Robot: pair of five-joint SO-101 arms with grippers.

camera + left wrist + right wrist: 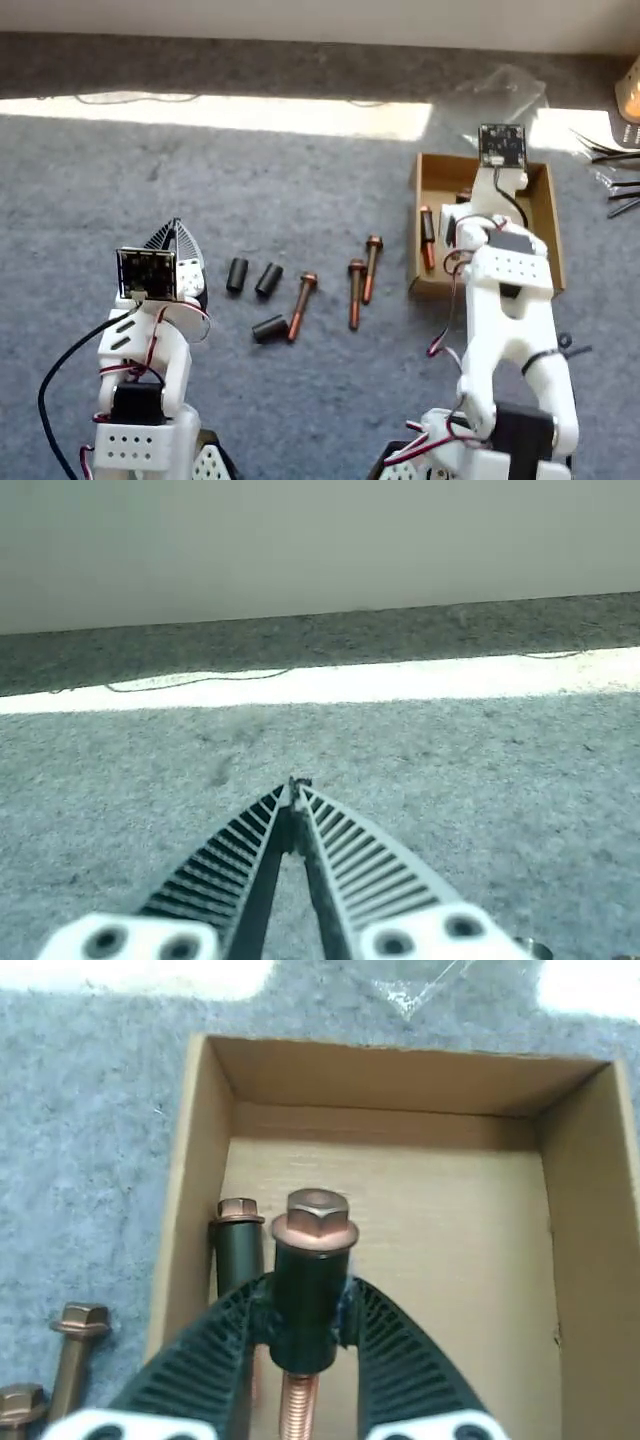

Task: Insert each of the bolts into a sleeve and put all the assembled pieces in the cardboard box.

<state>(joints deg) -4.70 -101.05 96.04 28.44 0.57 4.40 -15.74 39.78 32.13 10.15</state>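
The right end effector grips a sleeved bolt above the cardboard box holding another assembled piece, while the left end effector rests closed and empty.

Overhead, the right arm covers the middle of the cardboard box. At the right wrist, the end effector masks part of the sleeved bolt lying inside. The held bolt and two loose bolts are cut by the frame edge.

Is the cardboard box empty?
No, one sleeved bolt lies on the floor of the cardboard box, and the right tool holds a second sleeved bolt over it.
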